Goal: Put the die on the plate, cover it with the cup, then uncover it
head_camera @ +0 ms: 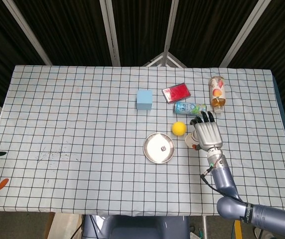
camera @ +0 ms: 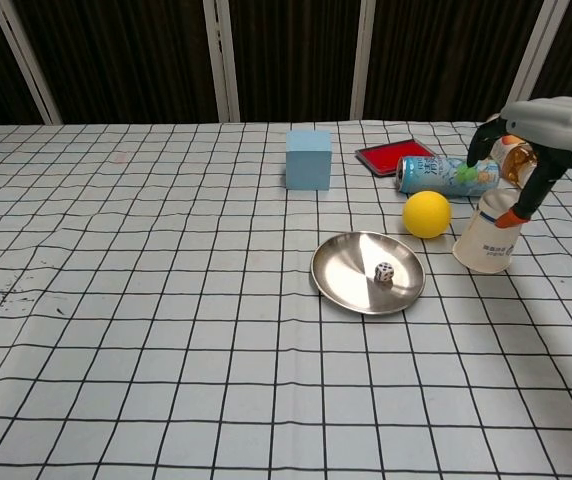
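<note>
The right hand (camera: 544, 135) is hovering open over the upside-down cup (camera: 492, 233), fingers spread and holding nothing. The die (camera: 383, 271) is sitting on the plate (camera: 341, 281), well to the hand's left. Only the chest view is showing the die's pips; the head view is hiding most of the cup under the hand.

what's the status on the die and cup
Right hand open over the cup, not gripping. Left hand at the far left edge of view. Die on plate, uncovered. Yellow ball near the path.
</note>
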### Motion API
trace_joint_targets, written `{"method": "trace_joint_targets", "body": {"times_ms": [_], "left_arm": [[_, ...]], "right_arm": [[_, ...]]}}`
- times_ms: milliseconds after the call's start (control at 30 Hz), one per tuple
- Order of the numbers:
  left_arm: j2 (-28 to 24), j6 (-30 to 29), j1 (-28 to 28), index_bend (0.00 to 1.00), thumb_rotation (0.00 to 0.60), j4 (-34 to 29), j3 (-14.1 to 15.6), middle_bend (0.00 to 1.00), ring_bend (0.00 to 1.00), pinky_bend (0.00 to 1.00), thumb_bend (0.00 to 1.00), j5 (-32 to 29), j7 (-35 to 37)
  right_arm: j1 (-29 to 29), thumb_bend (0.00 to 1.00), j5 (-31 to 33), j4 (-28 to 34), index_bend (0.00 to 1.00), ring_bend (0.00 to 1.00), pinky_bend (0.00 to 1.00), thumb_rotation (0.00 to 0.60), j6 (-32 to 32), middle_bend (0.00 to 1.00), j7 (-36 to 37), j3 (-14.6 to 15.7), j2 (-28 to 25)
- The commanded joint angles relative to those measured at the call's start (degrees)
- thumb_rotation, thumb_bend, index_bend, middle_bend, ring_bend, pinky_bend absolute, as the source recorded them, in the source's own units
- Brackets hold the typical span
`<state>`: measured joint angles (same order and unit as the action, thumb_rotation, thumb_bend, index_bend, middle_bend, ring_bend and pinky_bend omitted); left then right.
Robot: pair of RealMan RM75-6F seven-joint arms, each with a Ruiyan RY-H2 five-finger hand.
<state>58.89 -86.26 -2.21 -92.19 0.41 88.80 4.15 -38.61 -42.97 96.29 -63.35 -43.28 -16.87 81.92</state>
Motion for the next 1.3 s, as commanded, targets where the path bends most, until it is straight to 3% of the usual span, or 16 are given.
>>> {"method": "trace_joint_targets", "body": {"times_ms": [33, 367, 667, 1100, 1300], "left_arm": [[0.0, 0.0, 0.0, 0.23, 0.6, 0.0, 0.0, 0.0, 0.0, 0.02, 0.3, 0.0, 0.0], [0.1, 0.4, -0.2, 0.23, 0.6, 0.0, -0.2, 0.0, 0.0, 0.02, 0.3, -0.5, -0.4], [0.3, 0.1, -0.1, 0.23, 0.6, -0.2, -0.1, 0.0, 0.0, 0.02, 0.3, -0.3, -0.9], [0.4, 0.3, -0.1, 0.23, 0.6, -0.3, -0.2, 0.0, 0.0, 0.02, 0.3, -0.6, -1.4], [0.4, 0.5, -0.2, 0.23, 0.6, -0.3, -0.2, 0.0, 0.0, 0.02, 0.3, -0.7, -1.6]], "right_arm": [[-0.6, 0.13, 0.3, -1.3, 0.37, 0.07, 0.0, 0.6, 0.1, 0.28, 0.6, 0.3, 0.7], [-1.3, 0.2, 1.2, -5.5, 0.39, 0.1, 0.0, 0.6, 1.0, 0.36, 3.1, 1.6, 1.8], [-1.2, 0.24, 1.1, -5.4, 0.39, 0.15, 0.0, 0.6, 0.9, 0.41, 4.4, 2.7, 0.8], [-1.6, 0.24, 0.9, -6.1, 0.39, 0.15, 0.0, 0.6, 0.8, 0.42, 5.4, 3.9, 1.2], [-1.9, 0.26, 1.0, -6.8, 0.44, 0.15, 0.0, 0.6, 0.9, 0.42, 5.5, 4.4, 1.7]]}}
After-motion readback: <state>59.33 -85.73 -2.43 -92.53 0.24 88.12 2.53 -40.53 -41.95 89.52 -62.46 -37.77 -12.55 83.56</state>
